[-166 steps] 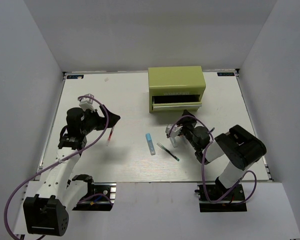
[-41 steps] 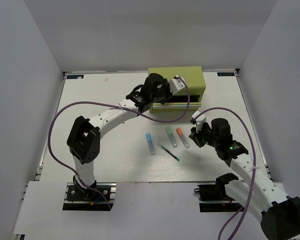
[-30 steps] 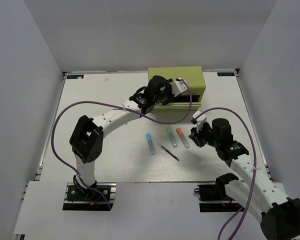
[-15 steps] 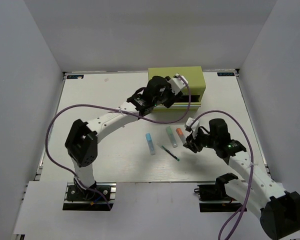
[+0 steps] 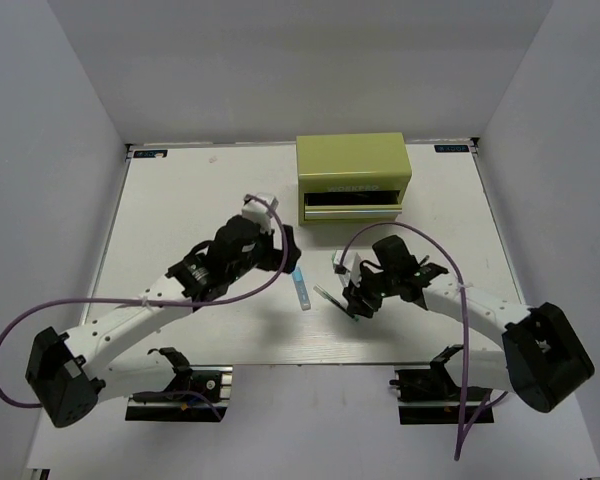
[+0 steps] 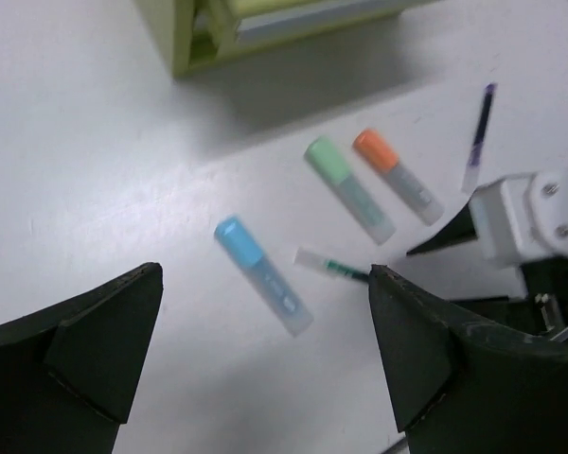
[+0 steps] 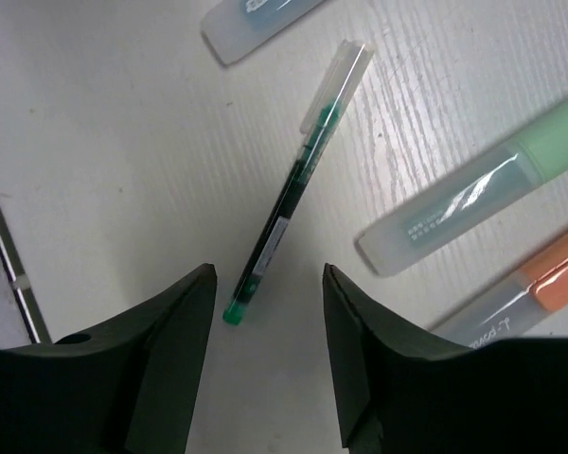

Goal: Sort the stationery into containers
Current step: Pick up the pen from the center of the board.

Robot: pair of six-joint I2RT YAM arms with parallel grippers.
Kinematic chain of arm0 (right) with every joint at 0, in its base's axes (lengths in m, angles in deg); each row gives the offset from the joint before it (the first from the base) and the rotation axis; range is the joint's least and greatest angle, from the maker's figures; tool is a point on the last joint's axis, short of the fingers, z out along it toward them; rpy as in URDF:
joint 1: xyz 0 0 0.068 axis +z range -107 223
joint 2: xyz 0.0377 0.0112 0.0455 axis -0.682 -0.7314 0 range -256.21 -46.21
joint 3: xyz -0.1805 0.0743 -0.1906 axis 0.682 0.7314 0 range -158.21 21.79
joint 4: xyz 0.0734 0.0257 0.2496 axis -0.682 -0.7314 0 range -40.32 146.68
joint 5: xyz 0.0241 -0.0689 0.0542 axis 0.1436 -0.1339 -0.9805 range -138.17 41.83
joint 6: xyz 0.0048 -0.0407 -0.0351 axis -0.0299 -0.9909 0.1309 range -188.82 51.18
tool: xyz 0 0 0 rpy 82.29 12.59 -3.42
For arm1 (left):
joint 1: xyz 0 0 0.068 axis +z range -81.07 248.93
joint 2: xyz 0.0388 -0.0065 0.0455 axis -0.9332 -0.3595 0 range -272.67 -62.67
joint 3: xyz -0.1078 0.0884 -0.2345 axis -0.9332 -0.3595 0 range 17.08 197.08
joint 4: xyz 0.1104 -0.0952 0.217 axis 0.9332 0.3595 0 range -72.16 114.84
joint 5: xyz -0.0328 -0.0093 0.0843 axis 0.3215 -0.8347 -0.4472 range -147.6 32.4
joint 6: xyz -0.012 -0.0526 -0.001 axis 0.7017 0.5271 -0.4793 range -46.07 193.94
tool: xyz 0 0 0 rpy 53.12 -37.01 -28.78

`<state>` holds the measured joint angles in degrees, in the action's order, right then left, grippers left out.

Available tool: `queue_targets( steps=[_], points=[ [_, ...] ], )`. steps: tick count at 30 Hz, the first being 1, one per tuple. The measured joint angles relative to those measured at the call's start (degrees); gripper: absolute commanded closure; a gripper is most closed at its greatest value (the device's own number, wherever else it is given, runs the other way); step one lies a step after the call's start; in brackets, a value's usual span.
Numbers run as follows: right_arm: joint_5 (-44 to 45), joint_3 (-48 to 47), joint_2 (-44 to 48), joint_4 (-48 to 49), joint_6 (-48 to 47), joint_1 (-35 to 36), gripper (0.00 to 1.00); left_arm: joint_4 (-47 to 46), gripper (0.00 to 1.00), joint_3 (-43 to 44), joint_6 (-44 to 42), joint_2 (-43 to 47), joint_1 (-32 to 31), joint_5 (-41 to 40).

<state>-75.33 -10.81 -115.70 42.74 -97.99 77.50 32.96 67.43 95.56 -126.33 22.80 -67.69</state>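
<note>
Lining up a pick: right claw (image 7: 267, 276) hovers over the green pen (image 7: 293, 203), jaws part-open and empty. The pen's green end lies between the fingers, flat on the table (image 7: 104, 142) and slightly skewed. Left claw (image 6: 265, 272) is wide and empty above the blue marker (image 6: 263, 279). Next move, likely: square the wrist, descend, pinch the barrel, carry it to the chest (image 5: 352, 165) beyond.

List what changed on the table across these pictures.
The left gripper, earlier carrying a red pen to the tool chest's drawer, drew back over the blue marker, fingers open and empty. The right gripper moved down to straddle the green pen, not closed. A green marker and an orange marker now lie beside it. Blue marker, green pen and chest stayed put.
</note>
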Motion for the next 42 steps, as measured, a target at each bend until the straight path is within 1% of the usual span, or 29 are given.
queue_targets(
  steps=[1, 3, 6, 12, 16, 21, 22, 23, 25, 26, 28, 29, 32, 35, 39, 42],
  points=[
    [0.7, -0.6, -1.2, 0.8, 0.8, 0.7, 0.44, 1.0, 0.00, -1.8, 1.9, 1.1, 0.0, -0.6],
    [2.5, -1.6, -3.2, 2.0, 2.1, 2.1, 0.40, 3.0, 0.00, -4.4, 5.4, 2.8, 0.0, -1.6],
    [4.8, -3.4, -6.0, 2.7, 3.8, 3.7, 0.39, 4.7, 0.00, -6.3, 9.0, 4.5, 0.0, -2.6],
    [8.3, -6.4, -11.4, 4.4, 7.4, 6.4, 0.39, 5.9, 0.00, -8.1, 13.6, 7.4, 0.0, -4.1],
    [12.7, -8.2, -15.5, 5.6, 9.9, 8.2, 0.40, 6.6, 0.00, -9.3, 15.6, 9.0, 0.0, -5.0],
    [18.4, -8.4, -17.0, 7.5, 12.1, 10.0, 0.44, 7.4, 0.00, -10.4, 17.7, 10.3, 0.1, -5.9],
    [19.8, -8.4, -17.2, 7.9, 12.4, 10.4, 0.47, 7.4, 0.00, -10.7, 18.3, 10.5, 0.2, -5.9],
    [20.8, -8.5, -17.4, 8.5, 12.6, 10.7, 0.53, 7.4, 0.00, -11.0, 18.7, 10.5, 0.3, -6.0],
    [22.5, -8.5, -17.7, 9.7, 13.1, 11.3, 0.63, 7.3, 0.00, -11.6, 19.6, 10.6, 0.3, -6.0],
    [23.4, -8.6, -17.9, 10.2, 13.4, 11.6, 0.71, 7.3, 0.00, -11.8, 19.9, 10.6, 0.3, -6.0],
    [24.5, -8.6, -18.0, 10.7, 13.7, 12.1, 0.77, 7.3, 0.00, -12.1, 20.5, 10.5, 0.3, -6.0],
    [24.9, -8.6, -18.0, 10.7, 13.8, 12.2, 0.82, 7.3, 0.00, -12.2, 20.7, 10.3, 0.3, -6.1],
    [25.0, -8.4, -17.8, 10.7, 13.9, 12.3, 0.92, 7.1, 0.00, -12.2, 21.1, 9.4, 0.3, -6.0],
    [23.9, -7.6, -16.2, 9.2, 13.6, 12.2, 0.98, 7.1, 0.00, -12.2, 21.3, 8.3, 0.3, -6.0],
    [22.8, -8.0, -11.3, 4.6, 11.8, 12.0, 1.00, 6.9, 0.00, -12.2, 21.5, 7.3, 0.3, -5.7],
    [22.5, -12.2, -7.4, 0.3, 9.1, 11.6, 1.00, 6.4, 0.00, -12.2, 21.5, 6.4, 0.3, -5.2]
  ],
)
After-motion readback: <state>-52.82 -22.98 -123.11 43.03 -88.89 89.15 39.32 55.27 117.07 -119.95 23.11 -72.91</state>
